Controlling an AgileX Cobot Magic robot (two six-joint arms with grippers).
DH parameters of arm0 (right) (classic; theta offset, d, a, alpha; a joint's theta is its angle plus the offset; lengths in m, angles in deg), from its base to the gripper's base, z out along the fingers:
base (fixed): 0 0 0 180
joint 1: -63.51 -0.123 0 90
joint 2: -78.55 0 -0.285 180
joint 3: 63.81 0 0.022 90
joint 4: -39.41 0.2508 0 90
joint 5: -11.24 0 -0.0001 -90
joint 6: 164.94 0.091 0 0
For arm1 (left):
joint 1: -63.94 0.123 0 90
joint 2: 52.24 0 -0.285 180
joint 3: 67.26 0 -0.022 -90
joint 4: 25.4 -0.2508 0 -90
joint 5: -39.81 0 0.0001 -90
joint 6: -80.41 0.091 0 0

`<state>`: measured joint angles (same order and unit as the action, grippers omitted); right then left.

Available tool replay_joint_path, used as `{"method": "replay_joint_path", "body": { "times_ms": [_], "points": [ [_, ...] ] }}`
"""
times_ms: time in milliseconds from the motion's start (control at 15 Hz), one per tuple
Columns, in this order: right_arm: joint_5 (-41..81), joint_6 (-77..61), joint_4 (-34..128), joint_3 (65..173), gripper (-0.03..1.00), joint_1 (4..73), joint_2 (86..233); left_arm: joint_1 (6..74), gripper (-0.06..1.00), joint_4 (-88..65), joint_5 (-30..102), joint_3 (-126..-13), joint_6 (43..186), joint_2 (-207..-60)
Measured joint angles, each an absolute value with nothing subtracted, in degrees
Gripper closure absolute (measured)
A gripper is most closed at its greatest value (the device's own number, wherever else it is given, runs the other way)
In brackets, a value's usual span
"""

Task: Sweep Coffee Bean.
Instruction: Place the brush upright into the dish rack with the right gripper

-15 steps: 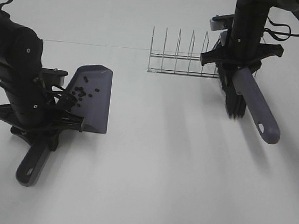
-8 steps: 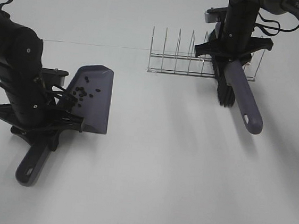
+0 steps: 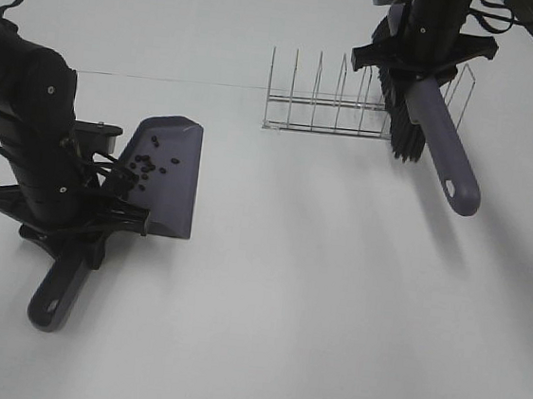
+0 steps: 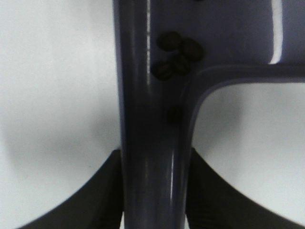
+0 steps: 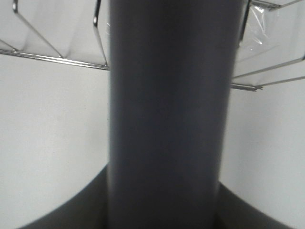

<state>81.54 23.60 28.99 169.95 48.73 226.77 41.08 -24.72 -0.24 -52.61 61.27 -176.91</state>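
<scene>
With the coffee beans (image 3: 148, 163) gathered in the dustpan (image 3: 168, 184) clamped by the left end effector (image 3: 71, 227), a spill is risked if it is tilted, while the brush (image 3: 426, 131) gripped by the right end effector (image 3: 416, 65) could be snagged on the wire rack (image 3: 319, 105) just beside it.
</scene>
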Motion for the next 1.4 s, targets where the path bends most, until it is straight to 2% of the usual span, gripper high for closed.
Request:
{"method": "replay_joint_path", "body": {
  "times_ms": [333,800,1400],
  "points": [
    [81.59,23.37,30.02,156.54,0.68,50.16,223.28,41.08,0.60,-24.66,-0.87,-52.89,61.27,-177.02],
    [81.59,23.31,31.62,143.76,0.68,50.39,214.68,41.08,0.60,-24.66,-0.87,-52.89,61.39,-177.02],
    [80.16,24.69,28.36,143.59,0.68,50.39,217.66,41.08,0.60,-24.66,-0.87,-52.89,61.39,-177.08]
  ]
}}
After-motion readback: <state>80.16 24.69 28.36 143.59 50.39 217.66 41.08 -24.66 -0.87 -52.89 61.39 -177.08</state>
